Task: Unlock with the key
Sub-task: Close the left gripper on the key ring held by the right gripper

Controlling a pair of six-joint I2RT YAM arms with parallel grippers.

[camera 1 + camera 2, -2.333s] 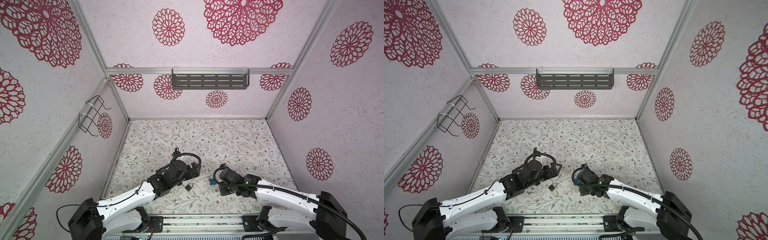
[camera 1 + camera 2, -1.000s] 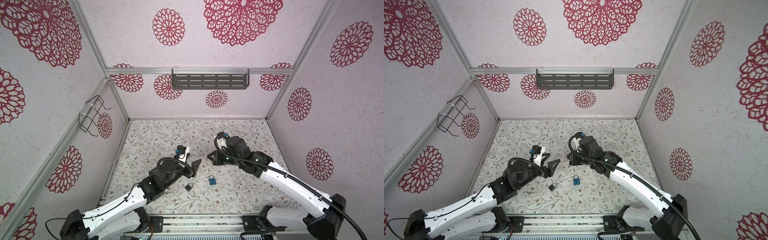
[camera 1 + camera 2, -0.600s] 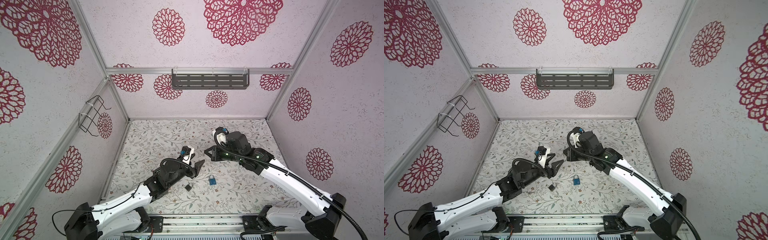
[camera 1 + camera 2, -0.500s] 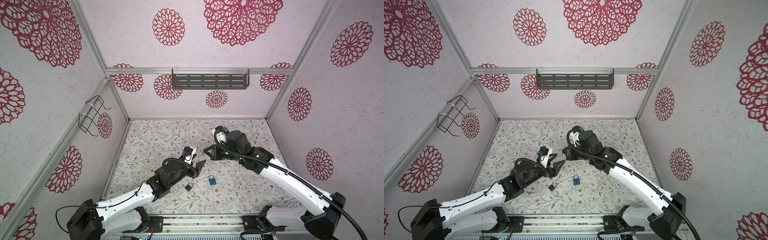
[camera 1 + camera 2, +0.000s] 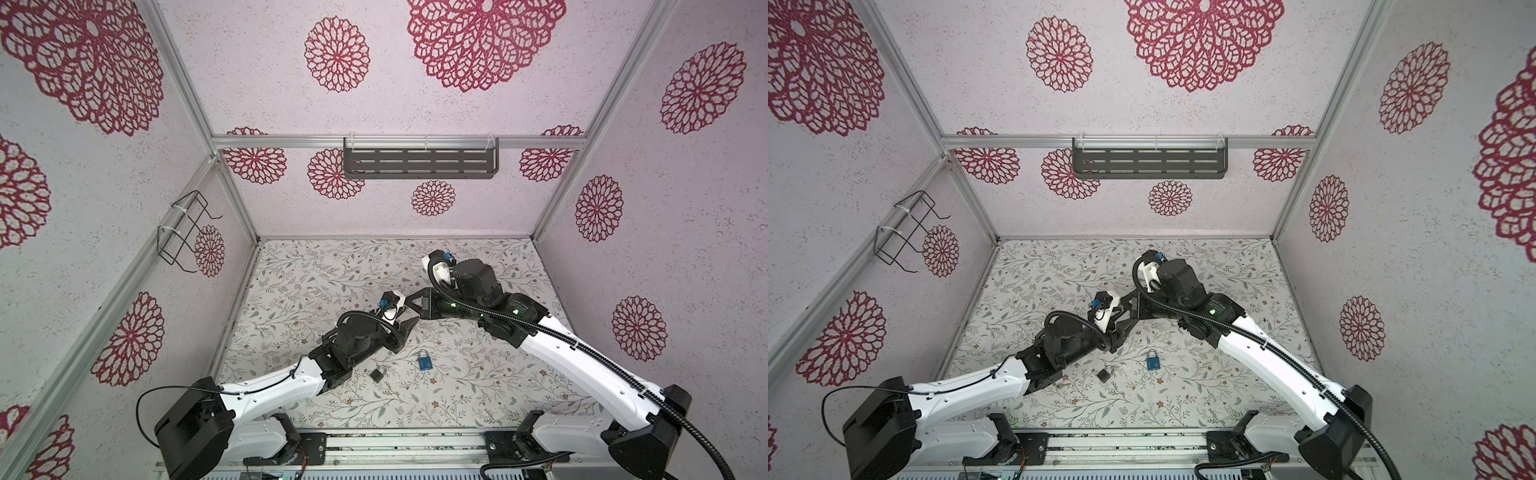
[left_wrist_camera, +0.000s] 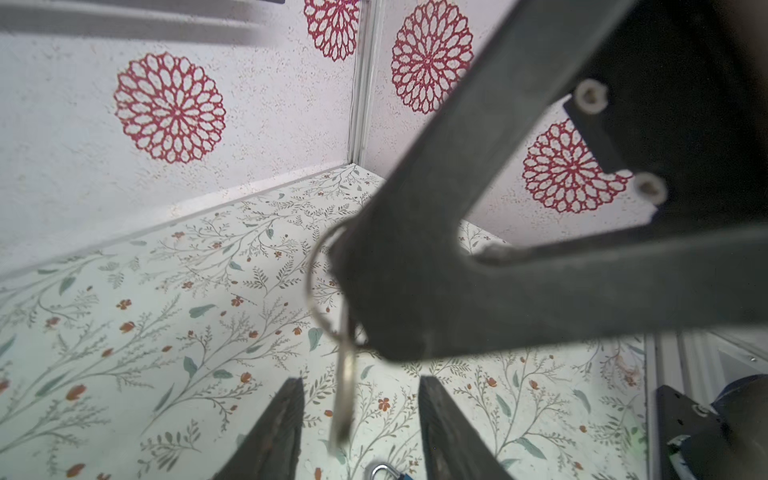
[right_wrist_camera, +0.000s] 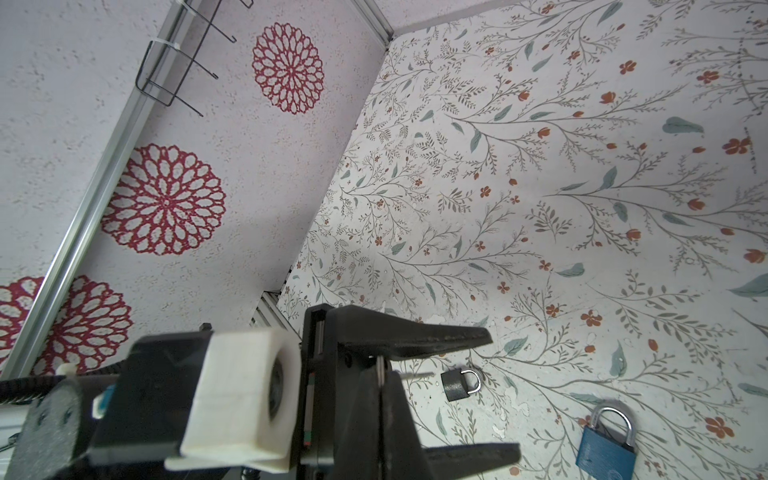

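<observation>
- Spreading beneath both arms, the table (image 5: 316, 274) shows a floral print and carries two padlocks near its front middle.
- Right gripper (image 5: 410, 302) hangs above the table's middle, reaching toward the left arm. Its jaws are pinched tight on the key ring.
- Left gripper (image 5: 409, 326) is raised just beside and below it. Its jaws stand moderately apart, and its fingers (image 6: 282, 428) sit on either side of the dangling key without touching it.
- Blue padlock (image 5: 424, 360) lies flat on the table, in front of the two grippers. Its shackle is closed and points toward the back wall.
- Dark padlock (image 5: 377, 372) is smaller. It lies left of the blue one, near it but apart, close to the left arm, and its shackle is closed too.
- Key ring (image 6: 318, 286) sticks out in a loop from the right gripper's tips.
- Key (image 6: 345, 399) hangs straight down from the ring in mid-air, seen edge-on and blurred in the left wrist view.
</observation>
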